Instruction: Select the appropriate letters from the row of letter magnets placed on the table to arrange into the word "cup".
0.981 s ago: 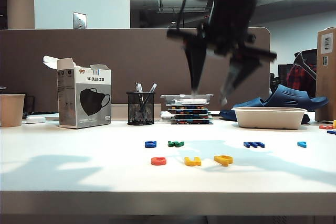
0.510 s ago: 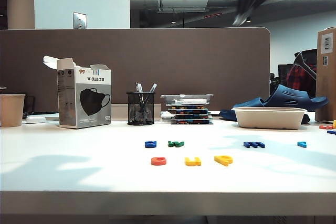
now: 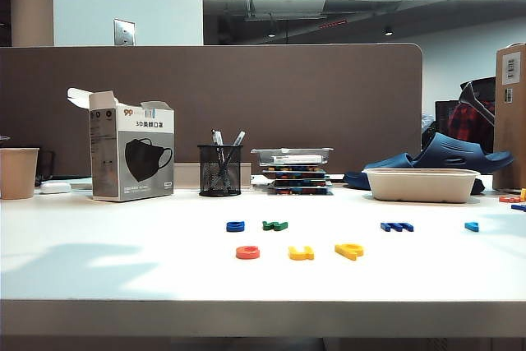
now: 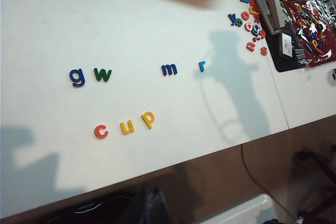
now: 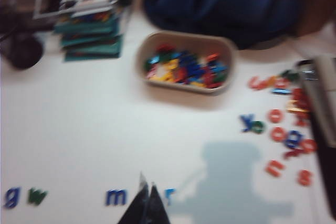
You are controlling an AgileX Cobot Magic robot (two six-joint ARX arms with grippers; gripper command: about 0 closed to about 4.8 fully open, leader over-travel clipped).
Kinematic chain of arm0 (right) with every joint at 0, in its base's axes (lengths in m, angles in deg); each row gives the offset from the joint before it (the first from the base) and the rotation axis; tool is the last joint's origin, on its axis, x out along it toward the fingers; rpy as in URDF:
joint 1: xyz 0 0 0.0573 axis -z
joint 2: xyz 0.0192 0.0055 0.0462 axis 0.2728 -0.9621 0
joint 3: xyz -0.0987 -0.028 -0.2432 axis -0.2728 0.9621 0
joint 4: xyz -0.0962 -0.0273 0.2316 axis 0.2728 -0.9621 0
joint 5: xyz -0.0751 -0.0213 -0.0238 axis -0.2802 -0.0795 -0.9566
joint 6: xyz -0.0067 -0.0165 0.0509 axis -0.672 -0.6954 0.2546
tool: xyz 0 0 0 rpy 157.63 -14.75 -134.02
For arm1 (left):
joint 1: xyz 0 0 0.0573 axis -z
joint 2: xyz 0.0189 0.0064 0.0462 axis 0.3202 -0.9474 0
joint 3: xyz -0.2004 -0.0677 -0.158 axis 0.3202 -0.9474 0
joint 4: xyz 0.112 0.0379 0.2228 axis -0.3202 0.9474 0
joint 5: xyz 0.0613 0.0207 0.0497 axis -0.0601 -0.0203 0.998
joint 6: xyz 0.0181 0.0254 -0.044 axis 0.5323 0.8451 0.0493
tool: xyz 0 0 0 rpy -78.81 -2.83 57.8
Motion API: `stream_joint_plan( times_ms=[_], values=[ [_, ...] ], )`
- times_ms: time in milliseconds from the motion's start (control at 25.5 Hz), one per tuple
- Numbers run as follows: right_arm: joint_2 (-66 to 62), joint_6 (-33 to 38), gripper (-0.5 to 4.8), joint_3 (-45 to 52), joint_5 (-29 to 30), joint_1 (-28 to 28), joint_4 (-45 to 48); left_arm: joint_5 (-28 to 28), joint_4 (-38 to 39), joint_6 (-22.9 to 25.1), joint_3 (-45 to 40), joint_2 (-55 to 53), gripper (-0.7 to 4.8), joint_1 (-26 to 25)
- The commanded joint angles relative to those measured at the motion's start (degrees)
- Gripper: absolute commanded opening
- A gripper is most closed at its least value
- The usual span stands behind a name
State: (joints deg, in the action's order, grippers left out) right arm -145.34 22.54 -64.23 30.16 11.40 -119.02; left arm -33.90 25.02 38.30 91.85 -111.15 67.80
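On the white table (image 3: 123,260) a red-orange c (image 3: 247,252), a yellow u (image 3: 301,253) and a yellow p (image 3: 349,250) lie side by side in a front line. The left wrist view reads them as c (image 4: 101,131), u (image 4: 127,126), p (image 4: 148,119). Behind them lies the row of letter magnets: blue g (image 3: 236,225), green w (image 3: 275,225), dark blue m (image 3: 397,226), light blue r (image 3: 472,226). My left gripper (image 4: 149,188) hangs dim beyond the table's front edge, fingers together. My right gripper (image 5: 147,184) is shut and empty, high above m (image 5: 115,196) and r (image 5: 169,195). Neither gripper shows in the exterior view.
A beige bowl (image 3: 422,184) of spare letters stands at the back right, with loose letters (image 5: 278,129) and a dark slipper (image 3: 452,158) near it. A mask box (image 3: 131,158), pen holder (image 3: 219,170), paper cup (image 3: 18,172) and stacked cases (image 3: 292,172) line the back.
The right arm hung over the letters with open fingers, then rose out of the exterior view, and its fingers closed. The letters have not moved.
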Motion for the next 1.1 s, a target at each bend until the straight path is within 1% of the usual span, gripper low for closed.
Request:
stream_joint_plan(
  times_ms=[39, 157, 235, 275, 392, 471, 510, 549, 589, 667, 706, 824, 902, 942, 1020, 1099],
  values=[
    [2.67, -1.53, -0.02, -0.17, -0.07, 4.31, -0.42, 0.15, -0.35, 0.24, 0.26, 0.13, -0.05, 0.04],
    [5.29, -2.69, -0.02, 0.59, 0.09, 7.76, -1.09, 0.15, -0.59, 0.24, 0.26, 0.13, -0.05, 0.04],
    [9.01, -2.64, -0.02, 4.11, 0.09, 9.66, -0.55, 0.15, -1.31, 0.24, 0.26, 0.13, -0.05, 0.04],
    [12.02, -2.62, -0.02, 8.09, 0.09, 9.79, 1.25, 0.13, -1.40, 0.24, 0.26, 0.13, -0.05, 0.04],
    [17.66, -2.62, -0.02, 15.85, 0.15, 9.75, 4.79, 0.17, -1.62, 0.24, 0.26, 0.13, -0.05, 0.04],
    [22.97, -2.58, -0.02, 23.21, 2.10, 9.55, 8.44, 0.17, -2.40, 0.24, 0.24, 0.13, -0.05, 0.04],
    [26.14, -2.56, -0.02, 27.34, 3.65, 9.53, 10.03, 0.63, -4.26, 0.42, 0.24, 0.11, -0.05, 0.04],
    [27.89, -2.56, -0.02, 29.66, 3.98, 9.55, 10.84, 1.86, -6.05, 0.96, 0.24, 0.11, -0.05, 0.04],
    [29.70, -2.56, -0.02, 31.78, 3.93, 9.55, 11.17, 3.17, -8.11, 2.91, 0.24, 0.11, -0.05, -0.02],
    [32.15, -2.54, -0.02, 34.86, 3.93, 9.55, 11.76, 6.21, -11.96, 8.59, 0.26, 0.11, -0.05, -0.11],
    [33.73, -2.56, -0.02, 36.63, 3.93, 9.55, 12.17, 8.76, -14.21, 12.98, 0.28, 0.15, -0.05, -0.17],
    [37.70, -2.51, -0.02, 40.83, 3.93, 9.55, 13.31, 15.28, -18.43, 23.10, 1.11, 0.13, -0.05, -2.25],
    [40.61, -1.81, -0.02, 43.56, 3.96, 9.55, 14.23, 16.46, -19.63, 26.43, 1.77, 0.13, -0.05, -4.20],
    [42.82, -0.90, -0.02, 45.70, 3.96, 9.55, 15.19, 16.72, -19.54, 28.85, 2.93, 0.13, -0.05, -6.58],
    [45.99, -0.42, -0.02, 48.28, 3.98, 9.55, 16.63, 16.68, -19.19, 31.10, 4.52, 0.15, -0.05, -9.55],
    [48.92, -0.42, -0.02, 50.58, 4.55, 9.55, 18.36, 16.48, -18.91, 34.67, 6.86, 0.42, -0.06, -14.62]
  ],
)
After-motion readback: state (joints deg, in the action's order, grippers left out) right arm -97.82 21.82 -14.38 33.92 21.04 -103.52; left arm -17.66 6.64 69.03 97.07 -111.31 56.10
